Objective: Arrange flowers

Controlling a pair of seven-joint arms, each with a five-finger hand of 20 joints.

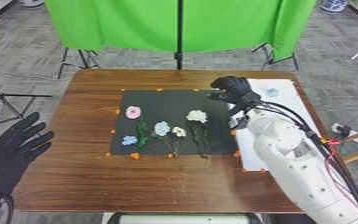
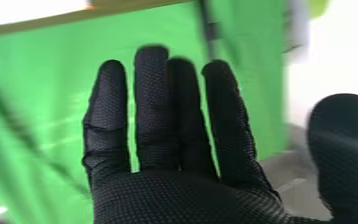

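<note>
Flowers lie on a black sheet atop the table.

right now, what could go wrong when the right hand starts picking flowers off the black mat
The light blue flower and the small white flower lie close together on the black mat, so grasping one might drag the other.

The right hand is close to the pale flower on the white sheet; the hand or the cables along its arm could brush that flower out of place.

Rounded white arms have black cables and textured black gloves
</note>
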